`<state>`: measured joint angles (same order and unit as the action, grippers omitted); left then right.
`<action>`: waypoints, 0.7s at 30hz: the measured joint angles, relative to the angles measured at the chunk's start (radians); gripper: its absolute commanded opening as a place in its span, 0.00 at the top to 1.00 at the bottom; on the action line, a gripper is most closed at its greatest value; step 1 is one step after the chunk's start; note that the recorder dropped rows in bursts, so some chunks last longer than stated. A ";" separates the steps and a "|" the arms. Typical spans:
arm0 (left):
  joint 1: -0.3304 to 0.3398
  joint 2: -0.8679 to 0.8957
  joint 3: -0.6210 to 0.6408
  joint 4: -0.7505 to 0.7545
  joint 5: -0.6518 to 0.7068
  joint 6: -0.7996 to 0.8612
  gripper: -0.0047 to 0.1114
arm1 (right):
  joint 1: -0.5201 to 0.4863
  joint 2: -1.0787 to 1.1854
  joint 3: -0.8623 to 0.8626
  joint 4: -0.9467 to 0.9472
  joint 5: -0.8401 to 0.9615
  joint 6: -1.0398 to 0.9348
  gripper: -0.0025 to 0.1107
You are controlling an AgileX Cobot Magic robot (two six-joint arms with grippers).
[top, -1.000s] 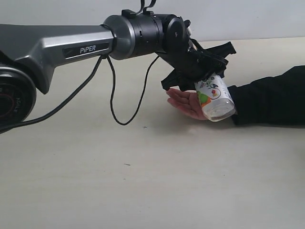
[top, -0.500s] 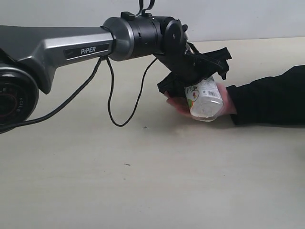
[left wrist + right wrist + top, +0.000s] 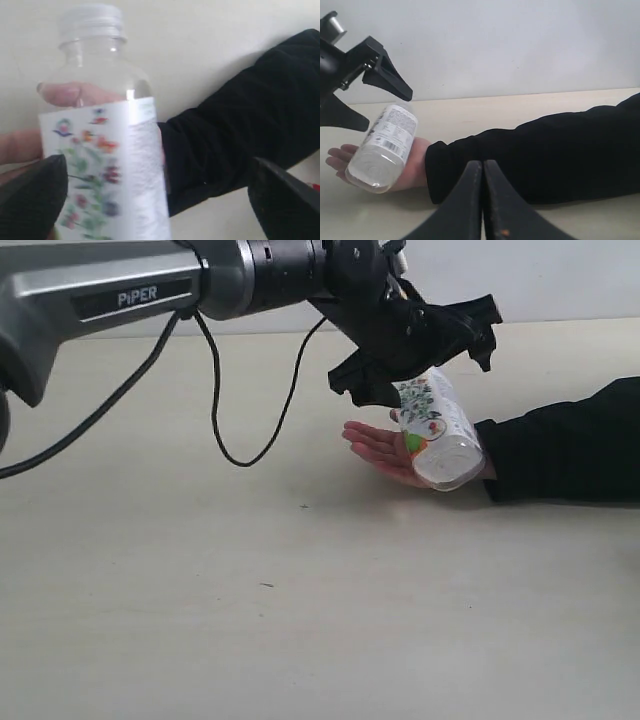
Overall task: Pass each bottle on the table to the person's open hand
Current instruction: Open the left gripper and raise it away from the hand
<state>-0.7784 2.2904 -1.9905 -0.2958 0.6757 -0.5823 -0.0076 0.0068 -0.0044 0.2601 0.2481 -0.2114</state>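
Black cable (image 3: 228, 430) hangs in a loop under the grey left arm (image 3: 120, 295), clear of the bottle. Black sleeve (image 3: 570, 445) lies along the pale beige table (image 3: 300, 620) from the right, with a plain pale wall (image 3: 520, 45) behind. Left gripper (image 3: 420, 360) hovers just above the person's open hand (image 3: 380, 450), jaws spread wide, one finger masking the bottle's upper end in the exterior view. Right gripper (image 3: 482, 167) is held well above the table, jaws pressed together, nothing between them. White floral-print bottle (image 3: 437, 435) lies tilted on the palm, clear end down and labelled end rising between the spread jaws. Contact with the nearer finger cannot be told; the other finger is well apart. Plastic is clear above the label, with a pale ribbed cap and a fingertip showing through. Label's back carries small print and a barcode.
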 measured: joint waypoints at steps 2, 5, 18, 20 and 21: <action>0.000 -0.028 0.000 -0.002 0.021 0.032 0.16 | 0.000 0.000 0.000 0.000 0.000 0.000 0.98; -0.002 -0.070 0.000 -0.002 0.057 0.095 0.16 | 0.000 0.000 0.000 0.000 0.000 0.000 0.98; -0.109 -0.375 0.056 0.000 0.216 0.486 0.94 | 0.000 0.000 0.000 0.000 0.000 0.000 0.98; -0.109 -0.447 0.143 0.000 0.192 0.565 0.94 | 0.000 0.000 0.000 0.000 0.000 0.000 0.98; -0.109 -0.479 0.193 0.000 0.164 0.591 0.94 | 0.000 0.000 0.000 0.000 0.000 0.000 0.98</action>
<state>-0.8879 1.8112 -1.7972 -0.2954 0.8395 0.0092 -0.0076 0.0068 -0.0044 0.2601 0.2481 -0.2114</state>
